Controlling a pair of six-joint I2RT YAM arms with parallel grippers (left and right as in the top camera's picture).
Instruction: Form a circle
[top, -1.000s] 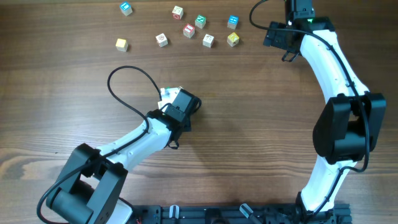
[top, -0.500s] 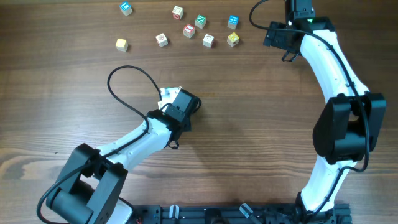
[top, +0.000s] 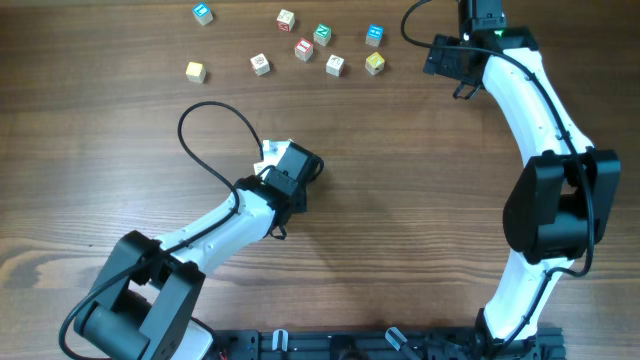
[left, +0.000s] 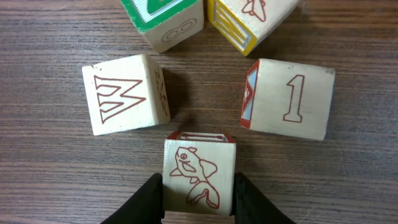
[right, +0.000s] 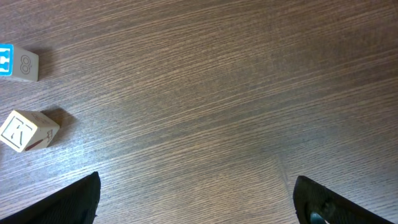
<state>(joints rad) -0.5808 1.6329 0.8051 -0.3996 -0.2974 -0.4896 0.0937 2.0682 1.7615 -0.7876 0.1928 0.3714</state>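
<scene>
Cubes make up the circle (top: 270, 151), which lies near the middle of the counter (top: 400, 200). From overhead it is almost wholly hidden beneath the left tool (top: 288, 166), with only a pale corner showing at the tool's upper left edge. The left wrist view shows five pieces set around a small bare patch of wood. A green-faced cube (left: 163, 22) and a yellow-edged cube (left: 252, 22) sit just beside each other at the top, both cut off by the frame. A cream cube with a zigzag letter (left: 124, 93) is on the left, a cream cube with the numeral 1 (left: 289, 99) is on the right, and a fish cube (left: 199, 177) is at the bottom. Narrow gaps separate the lower three. The left tool is closed to a narrow gap on the fish cube, with one dark finger (left: 149, 200) against each of its sides. The right tool (right: 199, 205) is at the far right of the counter, its fingers spread as wide as they go and holding nothing. A blue-faced cube (right: 18, 62) and a tilted cream cube (right: 28, 130) lie ahead of it to the left. The scattered cubes (top: 305, 48) lie along the far edge, well apart from the circle.
</scene>
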